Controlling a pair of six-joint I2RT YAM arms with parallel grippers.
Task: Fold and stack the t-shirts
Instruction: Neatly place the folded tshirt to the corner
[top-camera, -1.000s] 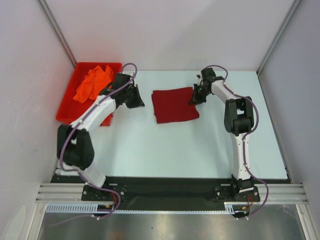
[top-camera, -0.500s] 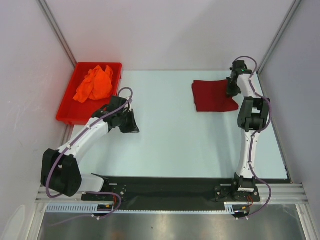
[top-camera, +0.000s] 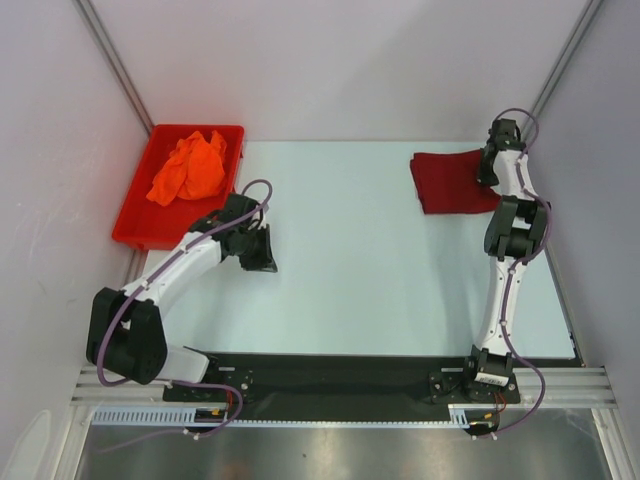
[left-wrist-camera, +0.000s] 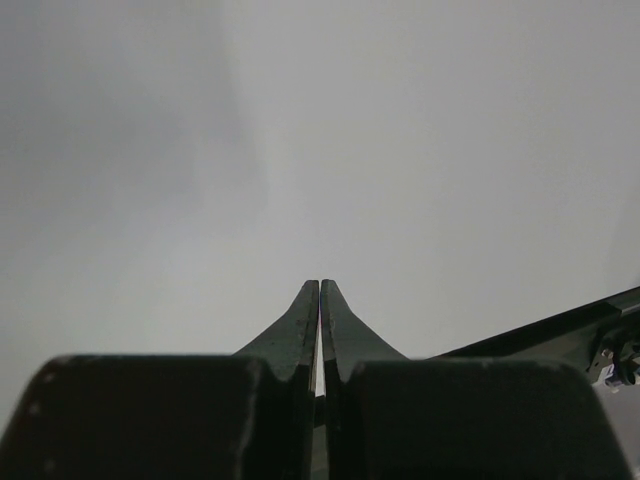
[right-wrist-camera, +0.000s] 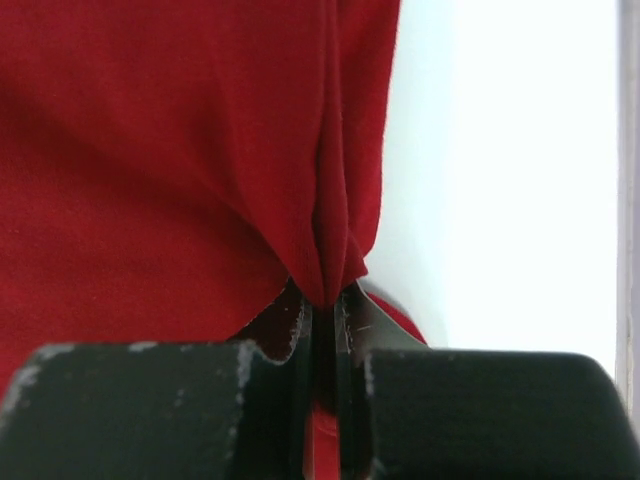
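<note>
Maroon t-shirt (top-camera: 450, 183) lies flat, R edge pinched in right tool (top-camera: 489, 176).

My overhead camera sits high behind both arm bases, looking down and forward across the whole table (top-camera: 360, 280). My left wrist camera looks out along the left gripper (left-wrist-camera: 319, 285) at a blurred pale surface. My right wrist camera looks along the right gripper (right-wrist-camera: 325, 303), very near the dark red shirt (right-wrist-camera: 150, 150), which the overhead view also shows at the table's far right corner.
</note>
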